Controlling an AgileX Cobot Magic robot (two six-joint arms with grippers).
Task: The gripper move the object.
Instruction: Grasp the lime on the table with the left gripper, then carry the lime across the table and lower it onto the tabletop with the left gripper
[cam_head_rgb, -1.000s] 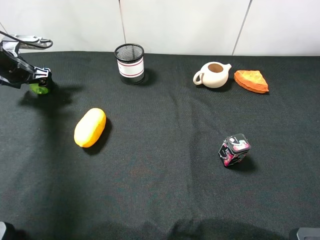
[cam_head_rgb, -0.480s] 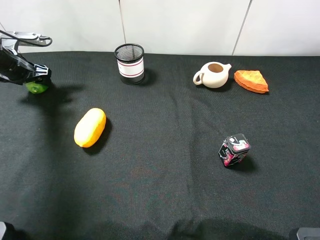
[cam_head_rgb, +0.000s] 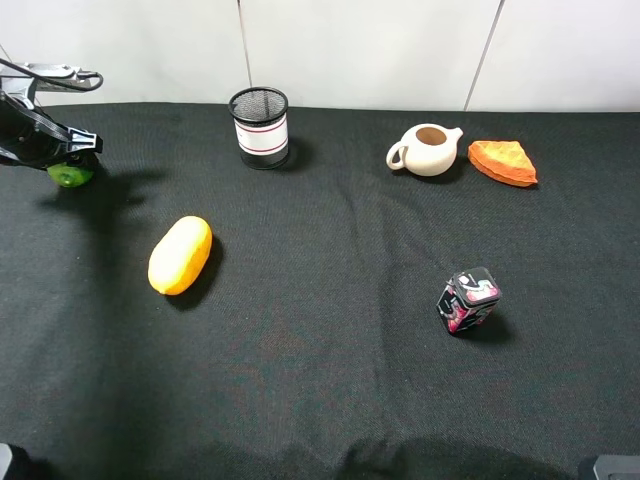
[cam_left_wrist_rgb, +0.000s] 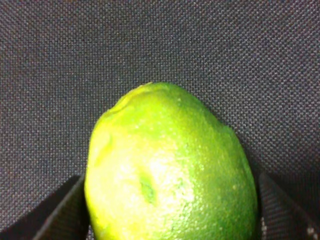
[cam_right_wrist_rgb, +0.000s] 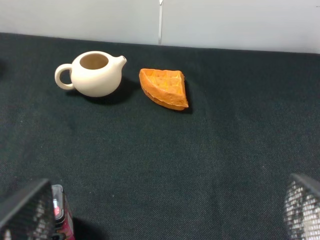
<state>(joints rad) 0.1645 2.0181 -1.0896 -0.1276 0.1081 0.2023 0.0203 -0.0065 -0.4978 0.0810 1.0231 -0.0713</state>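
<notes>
The green lime is at the far left of the black cloth, held between the fingers of my left gripper. In the left wrist view the lime fills the frame, glossy and dimpled, with a dark finger on each side touching it. My right gripper is open and empty; only its two finger tips show at the lower corners of the right wrist view. It is out of the exterior view.
A yellow-orange oval fruit lies left of centre. A mesh pen cup stands at the back. A cream teapot and an orange wedge sit back right. A small patterned cube sits right of centre.
My left gripper with the lime has shifted slightly left and away, toward the back edge. Nothing else has moved.
</notes>
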